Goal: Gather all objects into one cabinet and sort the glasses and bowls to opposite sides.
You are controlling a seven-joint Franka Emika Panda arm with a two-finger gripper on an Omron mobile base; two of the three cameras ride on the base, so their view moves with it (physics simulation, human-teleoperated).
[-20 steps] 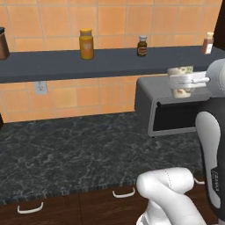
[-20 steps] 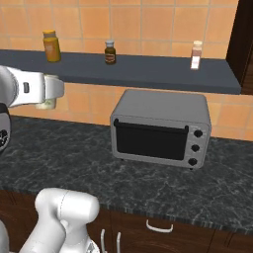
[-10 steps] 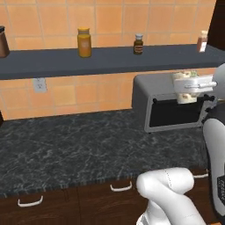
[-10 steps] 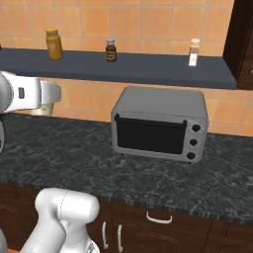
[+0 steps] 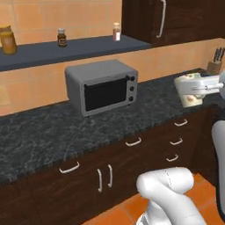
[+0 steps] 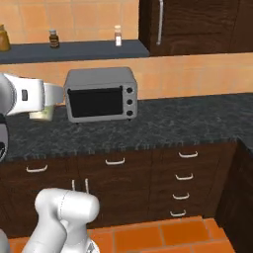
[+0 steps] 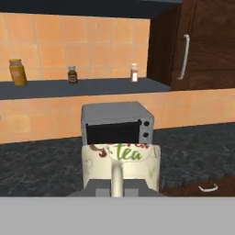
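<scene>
Kitchen counter (image 5: 52, 132) beyond the gripper (image 7: 117, 186), which is clamped on a cream tumbler (image 7: 121, 165); carrying underway, next reach the cabinet (image 7: 202, 46) up right.

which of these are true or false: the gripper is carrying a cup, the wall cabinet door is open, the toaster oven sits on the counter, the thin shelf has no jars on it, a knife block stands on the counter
1. The gripper is carrying a cream cup: true; the cup reads "tea".
2. The wall cabinet door is open: false; it is closed, handle showing.
3. The toaster oven sits on the counter: true.
4. The thin shelf has no jars on it: false; jars stand on it, one being an amber jar.
5. A knife block stands on the counter: true, at the far right of the left base view.
</scene>
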